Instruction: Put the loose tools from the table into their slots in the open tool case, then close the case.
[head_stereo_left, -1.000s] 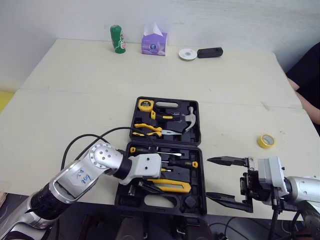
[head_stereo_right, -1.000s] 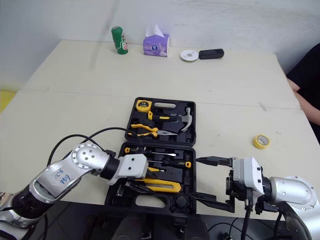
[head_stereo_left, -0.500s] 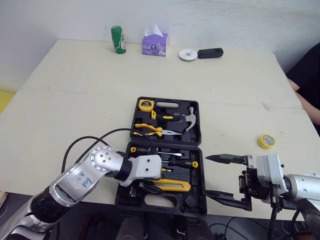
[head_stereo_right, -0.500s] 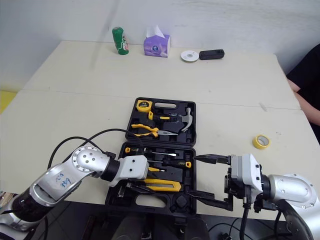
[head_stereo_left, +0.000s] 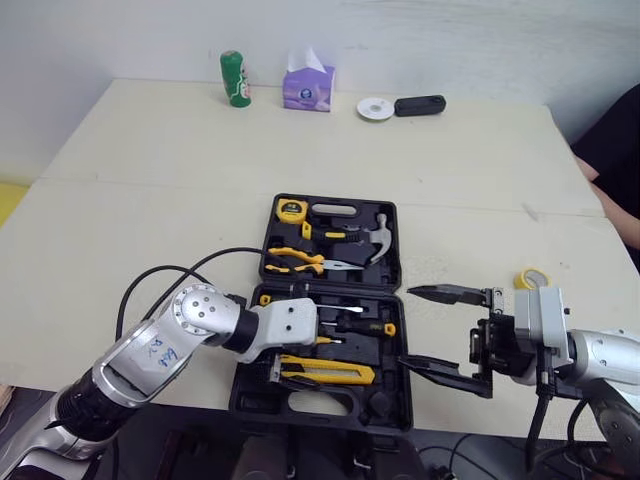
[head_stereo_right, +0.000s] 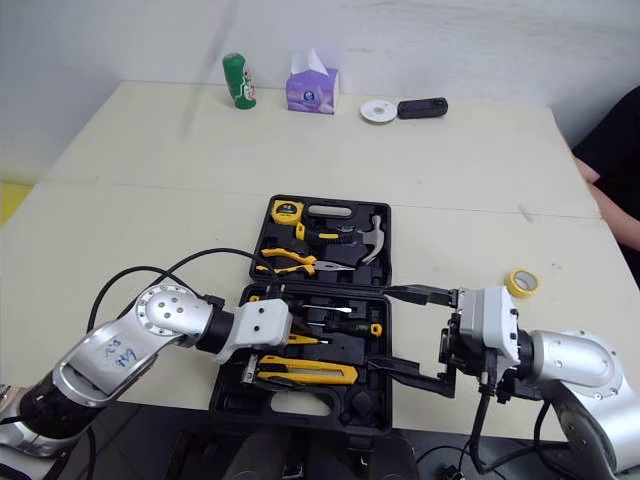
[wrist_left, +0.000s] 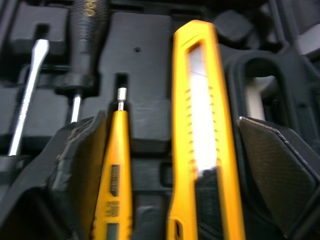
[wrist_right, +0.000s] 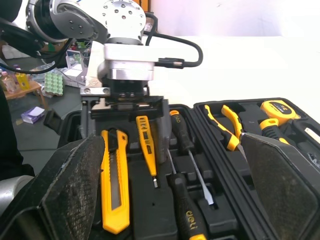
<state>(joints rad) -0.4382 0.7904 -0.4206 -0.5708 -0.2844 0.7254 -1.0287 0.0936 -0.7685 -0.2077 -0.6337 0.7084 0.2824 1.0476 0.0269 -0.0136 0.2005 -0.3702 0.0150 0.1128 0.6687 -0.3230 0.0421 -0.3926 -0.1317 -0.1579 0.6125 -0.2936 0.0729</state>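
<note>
The black tool case (head_stereo_left: 400, 300) lies open in the middle of the table. Its far half holds a tape measure (head_stereo_left: 291, 210), pliers (head_stereo_left: 295, 260) and a hammer (head_stereo_left: 377, 238). In the near half lie screwdrivers (wrist_right: 185, 145), a yellow tester pen (wrist_left: 114, 175) and a yellow utility knife (head_stereo_left: 325, 371). My left gripper (head_stereo_left: 283, 362) hovers open low over the near half, its fingers either side of the pen and knife. At the case's right edge my right gripper (head_stereo_left: 425, 330) stands open and holds nothing. A yellow tape roll (head_stereo_left: 533, 277) lies loose behind the right wrist.
Along the table's far edge stand a green can (head_stereo_left: 235, 78), a purple tissue box (head_stereo_left: 308, 85), a white disc (head_stereo_left: 375, 108) and a black device (head_stereo_left: 419, 105). A person's dark sleeve (head_stereo_left: 615, 150) shows at the right edge. The table's front edge runs just below the case.
My right gripper has moved away from the front edge and toward the case; its near finger now overlaps the case's right rim. The left gripper has shifted slightly over the near half.
</note>
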